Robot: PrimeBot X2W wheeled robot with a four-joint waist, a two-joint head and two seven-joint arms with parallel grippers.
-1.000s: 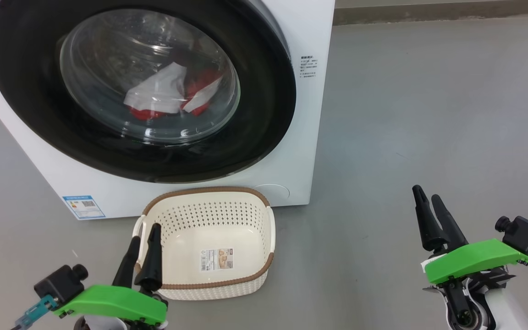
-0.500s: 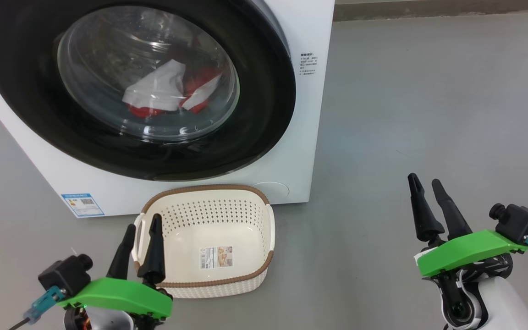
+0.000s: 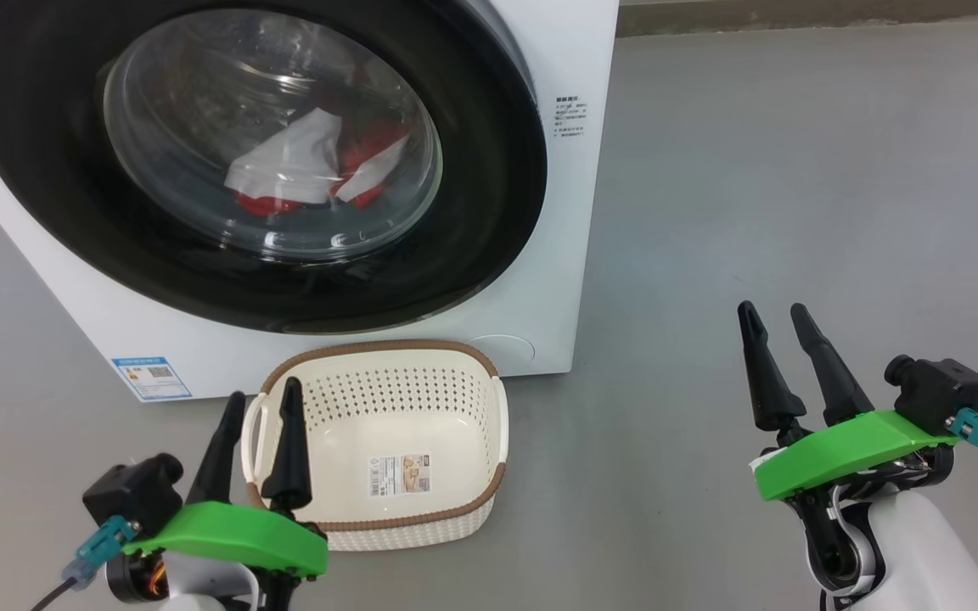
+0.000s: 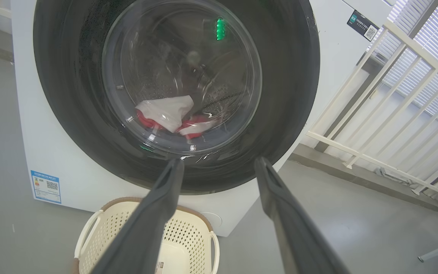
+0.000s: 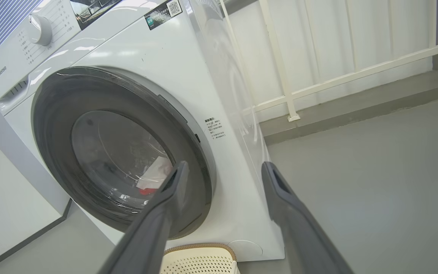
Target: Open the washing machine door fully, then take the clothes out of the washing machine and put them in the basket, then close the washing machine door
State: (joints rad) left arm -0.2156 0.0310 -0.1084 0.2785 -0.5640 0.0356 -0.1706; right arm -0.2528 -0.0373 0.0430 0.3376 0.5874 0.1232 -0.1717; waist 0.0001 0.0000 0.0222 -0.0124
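The white washing machine [image 3: 570,255] stands ahead with its black-rimmed round door [image 3: 489,212] shut flat against the front. Behind the glass lie red and white clothes [image 3: 311,165], also visible in the left wrist view [image 4: 171,116]. The cream basket [image 3: 463,403] with a brown rim sits on the floor in front of the machine, with only a sticker inside. My left gripper [image 3: 261,395] hovers open at the basket's left edge. My right gripper [image 3: 771,311] is open over bare floor, well to the right of the machine.
Grey floor [image 3: 795,170] stretches to the right of the machine. A white railing [image 4: 378,114] and window blinds stand behind and beside it. A low grey kerb [image 5: 356,102] runs along the wall.
Both grippers have risen a little towards the machine, staying open. The head camera has shifted slightly; the door stays shut and the clothes and basket keep their places.
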